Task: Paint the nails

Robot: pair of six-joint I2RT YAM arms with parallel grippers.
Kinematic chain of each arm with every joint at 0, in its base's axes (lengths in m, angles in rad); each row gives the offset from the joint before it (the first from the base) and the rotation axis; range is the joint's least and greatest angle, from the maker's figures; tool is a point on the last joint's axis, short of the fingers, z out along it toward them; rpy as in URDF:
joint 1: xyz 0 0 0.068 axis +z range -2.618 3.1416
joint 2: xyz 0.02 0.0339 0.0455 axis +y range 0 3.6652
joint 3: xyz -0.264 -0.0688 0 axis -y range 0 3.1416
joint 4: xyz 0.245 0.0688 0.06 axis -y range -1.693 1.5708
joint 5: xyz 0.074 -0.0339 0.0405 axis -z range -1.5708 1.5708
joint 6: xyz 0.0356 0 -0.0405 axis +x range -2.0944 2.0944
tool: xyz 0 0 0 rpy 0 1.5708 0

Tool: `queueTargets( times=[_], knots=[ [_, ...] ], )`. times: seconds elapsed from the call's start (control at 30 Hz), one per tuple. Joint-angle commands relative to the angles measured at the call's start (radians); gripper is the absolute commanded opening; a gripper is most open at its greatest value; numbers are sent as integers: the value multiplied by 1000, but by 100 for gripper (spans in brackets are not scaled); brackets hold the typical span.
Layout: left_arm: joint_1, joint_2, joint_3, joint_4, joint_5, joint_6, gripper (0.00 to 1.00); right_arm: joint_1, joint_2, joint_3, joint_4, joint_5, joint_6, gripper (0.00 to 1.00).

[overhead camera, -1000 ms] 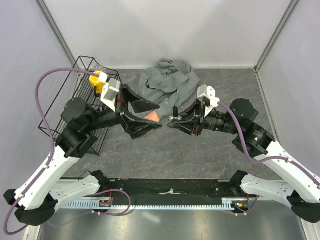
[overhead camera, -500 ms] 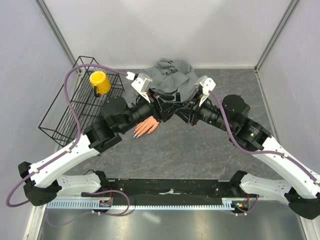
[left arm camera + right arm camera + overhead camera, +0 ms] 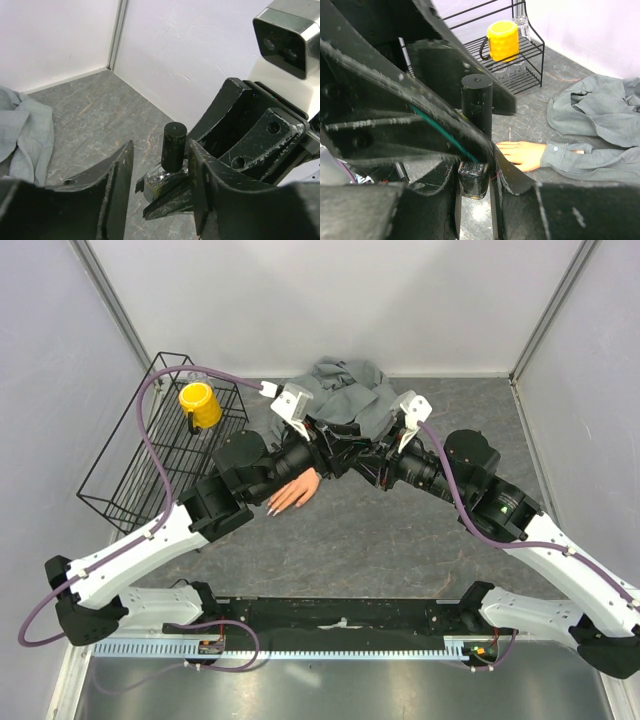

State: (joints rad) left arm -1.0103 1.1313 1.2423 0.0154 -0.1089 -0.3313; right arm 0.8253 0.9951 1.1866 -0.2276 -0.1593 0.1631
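Observation:
The peach mannequin hand (image 3: pixel 297 489) lies palm down on the table, its grey sleeve (image 3: pixel 580 157) running back to the bunched shirt (image 3: pixel 340 395). The nails (image 3: pixel 273 507) point toward the near left, too small to judge their colour. My right gripper (image 3: pixel 475 186) is shut on a dark nail polish bottle (image 3: pixel 474 176), held upright just right of the hand. The bottle's black cap (image 3: pixel 173 146) stands between the fingers of my left gripper (image 3: pixel 161 151). That gripper is open: its right finger lies close against the cap and its left finger stands apart. Both grippers meet above the wrist (image 3: pixel 343 458).
A black wire rack (image 3: pixel 120 465) stands at the left wall with a yellow cup (image 3: pixel 200 405) on its shelf. White walls close the back and both sides. The arms' bases and a black rail (image 3: pixel 340 615) run along the near edge.
My left arm has swung from the left, over the hand, to the bottle, and its jaws have narrowed around the cap. The right gripper moved a little toward the back wall with the bottle.

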Motion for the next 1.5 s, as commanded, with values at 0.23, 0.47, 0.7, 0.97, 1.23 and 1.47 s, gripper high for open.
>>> queueTargets(
  times=[0.23,0.47,0.7,0.97,1.23,1.47],
  knots=[
    [15,-30,-26,75,292,76,9,1,-50,-4,105,-115,16,0],
    [223,48,-82,355,1405,-197,2,1,-81,-131,422,-809,138,0],
    [251,50,-70,352,1481,-270,11,1,-55,-157,514,-835,218,0],
    [257,-122,71,-127,871,18,100,3,-62,-85,228,-580,33,0],
    [251,-154,43,-147,445,-155,81,1,-53,-19,77,-252,-20,0],
    [136,-102,60,-91,266,-123,63,1,-24,22,40,-132,-30,0]
  ],
)
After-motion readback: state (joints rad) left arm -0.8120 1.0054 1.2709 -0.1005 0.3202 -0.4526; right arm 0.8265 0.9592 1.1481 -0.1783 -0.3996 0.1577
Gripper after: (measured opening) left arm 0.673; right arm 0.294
